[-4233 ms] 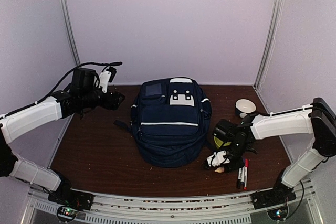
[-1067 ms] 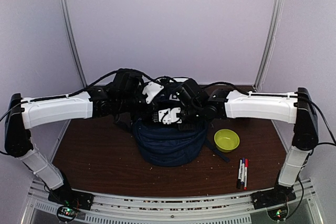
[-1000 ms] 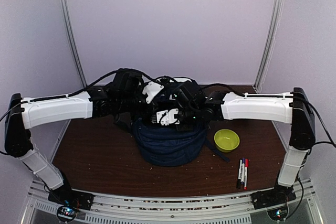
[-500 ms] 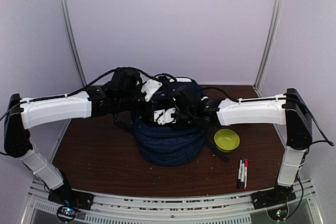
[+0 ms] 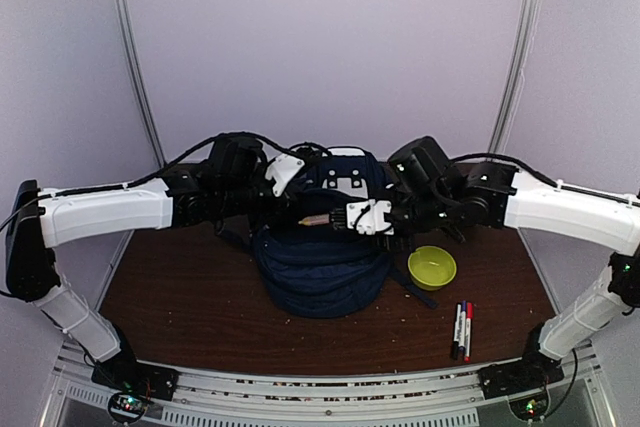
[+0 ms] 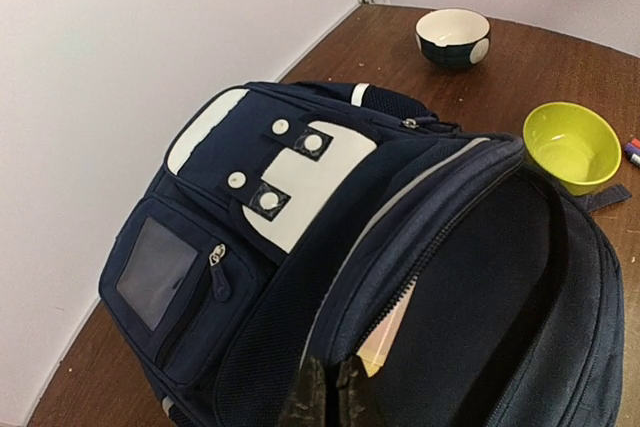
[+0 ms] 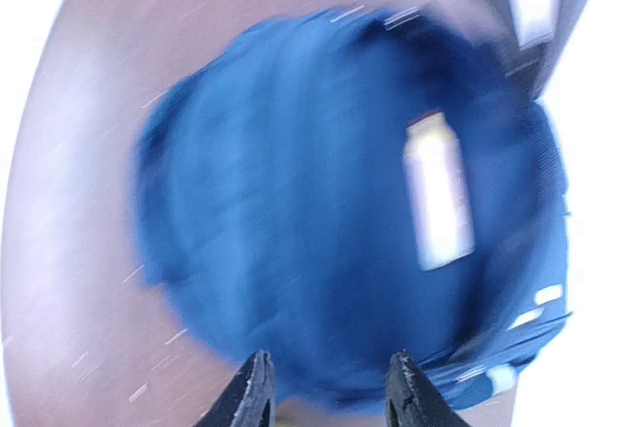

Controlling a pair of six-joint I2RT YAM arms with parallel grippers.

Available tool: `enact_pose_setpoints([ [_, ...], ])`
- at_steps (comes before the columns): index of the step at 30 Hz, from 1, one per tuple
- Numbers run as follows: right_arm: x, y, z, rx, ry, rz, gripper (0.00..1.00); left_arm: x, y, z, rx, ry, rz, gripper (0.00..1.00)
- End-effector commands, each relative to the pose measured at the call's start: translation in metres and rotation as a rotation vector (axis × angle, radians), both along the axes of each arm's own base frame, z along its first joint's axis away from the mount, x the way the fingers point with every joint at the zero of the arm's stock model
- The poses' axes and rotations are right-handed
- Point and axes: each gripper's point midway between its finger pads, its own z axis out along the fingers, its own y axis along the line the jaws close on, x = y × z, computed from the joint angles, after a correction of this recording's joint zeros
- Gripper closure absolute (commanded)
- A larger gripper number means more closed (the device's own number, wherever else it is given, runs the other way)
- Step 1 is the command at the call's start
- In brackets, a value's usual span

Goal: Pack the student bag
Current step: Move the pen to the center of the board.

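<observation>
Right arm backed off rightward over student bag (image 5: 320, 277); right tool (image 7: 330, 392) part-open, empty. Left tool (image 6: 325, 402) clamped on bag rim. Next, green bowl (image 5: 432, 267) lies right, nearer right arm.

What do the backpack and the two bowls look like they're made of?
Backpack: matte navy woven fabric, probably nylon or polyester, judging by the stitched seams, mesh panel and zippers.
Yellow-green bowl: likely plastic, with its uniform colour and soft sheen.
Small dark bowl: possibly glazed ceramic, glossy with a white inside, but too small to be sure.
</observation>
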Motion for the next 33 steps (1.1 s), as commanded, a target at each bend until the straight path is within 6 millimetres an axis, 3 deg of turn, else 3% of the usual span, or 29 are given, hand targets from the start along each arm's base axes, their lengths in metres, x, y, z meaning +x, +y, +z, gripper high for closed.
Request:
enact_pose_setpoints([
  [1,-0.076,-0.077,-0.084,-0.282,0.349,0.088,0.63,0.011,0.009,0.035,-0.107,-0.08,0.05,1.0],
  [6,-0.097,-0.156,-0.125,-0.519,0.397,0.109,0.71,0.01,0.011,0.036,-0.109,-0.082,0.051,1.0],
  [11,-0.107,-0.197,-0.15,-0.685,0.385,0.168,0.72,0.011,0.011,0.034,-0.112,-0.08,0.056,1.0],
  [15,-0.106,-0.208,-0.164,-0.756,0.364,0.196,0.69,0.01,0.01,0.034,-0.111,-0.076,0.054,1.0],
  [24,-0.09,-0.207,-0.18,-0.804,0.315,0.19,0.69,0.01,0.016,0.035,-0.103,-0.081,0.069,1.0],
  [33,-0.091,-0.221,-0.199,-0.865,0.293,0.206,0.69,0.01,0.02,0.034,-0.09,-0.087,0.08,1.0],
])
